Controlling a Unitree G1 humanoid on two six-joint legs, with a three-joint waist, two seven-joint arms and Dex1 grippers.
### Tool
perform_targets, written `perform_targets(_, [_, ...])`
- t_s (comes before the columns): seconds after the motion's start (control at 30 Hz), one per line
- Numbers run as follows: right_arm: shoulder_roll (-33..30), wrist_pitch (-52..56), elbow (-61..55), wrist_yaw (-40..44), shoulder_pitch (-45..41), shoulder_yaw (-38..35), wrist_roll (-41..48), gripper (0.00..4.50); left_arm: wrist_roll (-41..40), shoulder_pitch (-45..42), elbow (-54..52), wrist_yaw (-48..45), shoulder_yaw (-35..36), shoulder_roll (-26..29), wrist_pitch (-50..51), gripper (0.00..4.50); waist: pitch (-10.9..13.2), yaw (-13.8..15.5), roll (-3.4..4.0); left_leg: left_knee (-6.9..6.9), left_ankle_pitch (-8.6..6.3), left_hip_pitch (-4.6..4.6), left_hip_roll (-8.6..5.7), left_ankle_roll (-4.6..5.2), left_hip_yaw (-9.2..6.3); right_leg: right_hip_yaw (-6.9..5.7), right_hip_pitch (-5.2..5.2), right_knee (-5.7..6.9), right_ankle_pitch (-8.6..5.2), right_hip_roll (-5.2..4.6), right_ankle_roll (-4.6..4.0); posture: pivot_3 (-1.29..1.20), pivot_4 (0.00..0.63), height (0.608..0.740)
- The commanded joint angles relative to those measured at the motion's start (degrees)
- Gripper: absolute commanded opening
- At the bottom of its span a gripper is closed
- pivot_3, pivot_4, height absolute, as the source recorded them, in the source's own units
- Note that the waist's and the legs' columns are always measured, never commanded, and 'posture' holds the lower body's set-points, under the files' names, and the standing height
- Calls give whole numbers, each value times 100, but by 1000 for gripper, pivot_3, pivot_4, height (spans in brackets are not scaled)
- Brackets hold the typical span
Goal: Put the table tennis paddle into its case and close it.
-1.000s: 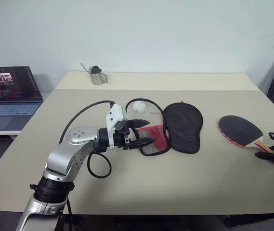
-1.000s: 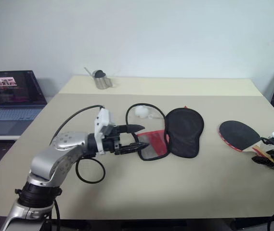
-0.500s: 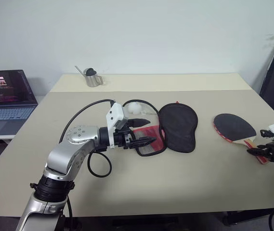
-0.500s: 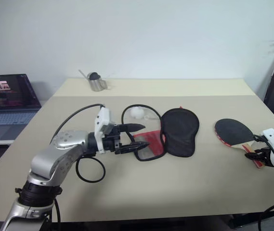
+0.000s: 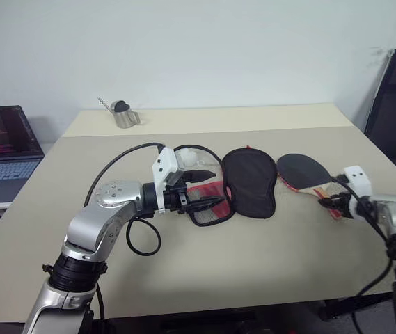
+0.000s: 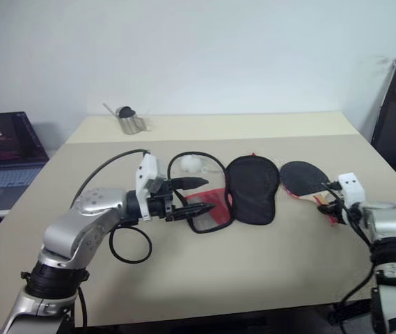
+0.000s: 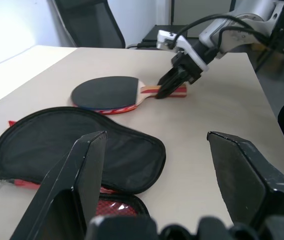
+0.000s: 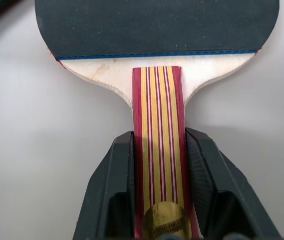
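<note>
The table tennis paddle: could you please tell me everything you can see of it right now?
The table tennis paddle has a round black rubber face with a thin blue line at its base, red at the rim, a pale wooden neck and a short handle striped red and yellow. It lies flat on the table, just right of the case. The right gripper is shut on its handle.

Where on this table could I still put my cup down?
The near strip of table in front of the case is bare, as is the back right corner past the metal pitcher. The middle is crowded: case, paddle, both claws.
</note>
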Motion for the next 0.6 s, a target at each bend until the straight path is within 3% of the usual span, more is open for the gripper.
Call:
perform_targets(0.03, [224, 381, -407, -618, -170, -221, 105, 1082, -69, -53, -208, 53, 144, 13, 2, 3518, 0, 10, 0, 0, 0, -3, 0, 0, 1, -1, 0, -3, 0, -1, 0, 0, 150, 740])
perform_targets(0.33, [299, 432, -316, -1112, -248, -168, 101, 1082, -77, -4, -241, 130, 143, 8, -4, 3518, 0, 14, -1, 1, 0, -5, -4, 1, 9, 6, -1, -10, 6, -3, 11, 0, 150, 740])
perform_targets(0.53, [454, 470, -462, -1182, -265, -203, 255, 3064, -99, 0, -243, 165, 157, -18, -5, 3518, 0, 22, -1, 2, 0, -37, -4, 1, 7, 3, -29, -10, 7, -4, 11, 0, 150, 740])
perform_targets(0.57, [500, 424, -470, -1157, -281, -220, 300, 3335, -99, -1, -242, 170, 159, -23, -7, 3518, 0, 19, -1, 1, 0, -43, -3, 1, 8, 5, -36, -9, 7, -4, 11, 0, 150, 740])
perform_targets(0.6, [530, 367, -468, -1147, -291, -208, 302, 3335, -97, -2, -241, 180, 162, -28, -11, 3518, 0, 15, -1, 1, 0, -49, -2, 1, 9, 5, -43, -9, 7, -3, 11, 0, 150, 740])
